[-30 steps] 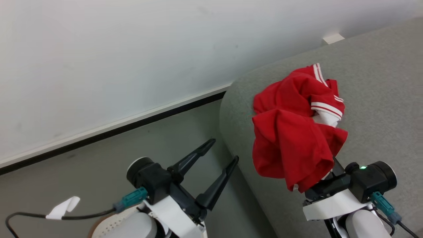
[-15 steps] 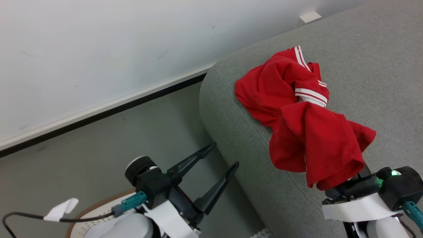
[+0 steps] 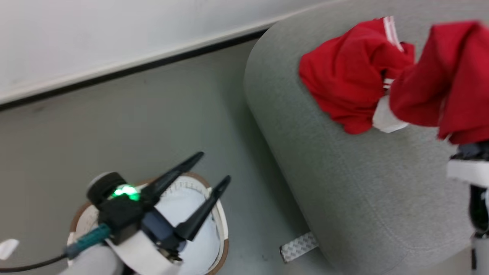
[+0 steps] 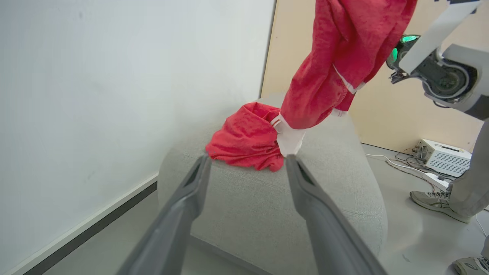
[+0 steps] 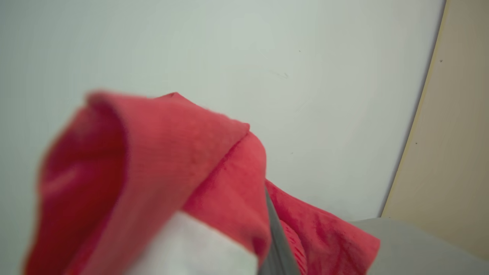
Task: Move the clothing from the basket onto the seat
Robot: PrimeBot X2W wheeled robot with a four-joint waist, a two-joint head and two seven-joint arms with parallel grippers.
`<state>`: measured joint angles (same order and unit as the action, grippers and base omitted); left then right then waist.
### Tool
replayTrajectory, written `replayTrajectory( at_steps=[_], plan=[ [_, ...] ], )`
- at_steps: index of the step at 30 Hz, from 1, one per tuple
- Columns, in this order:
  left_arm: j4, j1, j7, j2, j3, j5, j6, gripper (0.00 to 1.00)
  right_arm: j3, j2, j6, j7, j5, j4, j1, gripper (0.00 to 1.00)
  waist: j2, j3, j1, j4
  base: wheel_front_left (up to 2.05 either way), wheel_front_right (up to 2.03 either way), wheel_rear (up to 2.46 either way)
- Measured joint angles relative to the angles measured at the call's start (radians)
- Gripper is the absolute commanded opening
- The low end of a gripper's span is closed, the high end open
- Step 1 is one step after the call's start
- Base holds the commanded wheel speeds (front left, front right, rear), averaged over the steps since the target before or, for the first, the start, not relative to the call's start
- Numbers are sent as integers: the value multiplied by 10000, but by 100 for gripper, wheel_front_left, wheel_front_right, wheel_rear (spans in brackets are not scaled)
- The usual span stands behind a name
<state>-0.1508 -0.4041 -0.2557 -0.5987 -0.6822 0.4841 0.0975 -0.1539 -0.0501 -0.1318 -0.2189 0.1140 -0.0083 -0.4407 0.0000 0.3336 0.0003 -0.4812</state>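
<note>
Clothing (image 3: 344, 76) part-laid on seat (image 3: 363, 191), rest hanging from clenched right fingers (image 5: 277, 236) above it; left fingers (image 3: 206, 207) spread, idle over basket (image 3: 225, 244), seemingly emptied; release outstanding.

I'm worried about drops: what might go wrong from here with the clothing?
The clothing lies near the rounded edge of the sofa, so once let go it may slide to the floor. Its other end is draped over the shut right tool; it may snag there when the tool opens and be dragged off as the arm retreats.
</note>
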Motion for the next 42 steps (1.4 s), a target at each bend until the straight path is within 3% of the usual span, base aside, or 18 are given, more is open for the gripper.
replayTrajectory(
  at_steps=[8, 15, 23, 29, 34, 39, 42],
  plan=[
    [-754, 259, -13, -1179, 748, 360, 79, 100, -2180, -8, 0, 1229, -713, -366, -1765, 0, -1, 1250, 1, 719, 0, 0, 0],
    [-1106, 413, -44, -1695, 1053, 418, 178, 100, -3722, -209, 0, 2571, -1452, -882, -2764, 0, -1, 2043, 1, 1329, 0, 0, 0],
    [-1421, 546, -71, -2123, 1480, 472, 253, 100, -5231, -328, -2, 4025, -2642, -788, -2805, 0, 0, 2750, 0, 1752, 0, 0, 0],
    [-1620, 630, -73, -2332, 1843, 529, 268, 100, -5655, -33, -2, 4692, -3074, -472, -1649, 0, 0, 3150, -1, 1897, 0, 0, 0],
    [-1755, 669, -73, -2418, 1900, 529, 301, 100, -5647, -4, -2, 5175, -2487, 711, -979, 0, 0, 3320, -1, 1937, 0, 0, 0],
    [-1866, 707, -75, -2474, 1948, 529, 314, 100, -5432, 6, -2, 4903, -2368, 1478, -594, 0, 0, 3347, -2, 1899, 0, 0, 0],
    [-1866, 769, -75, -2476, 1973, 529, 314, 100, -5321, 0, -2, 4669, -2366, 1772, -476, 69, 0, 3311, -2, 1859, 0, 0, 0]
  ],
)
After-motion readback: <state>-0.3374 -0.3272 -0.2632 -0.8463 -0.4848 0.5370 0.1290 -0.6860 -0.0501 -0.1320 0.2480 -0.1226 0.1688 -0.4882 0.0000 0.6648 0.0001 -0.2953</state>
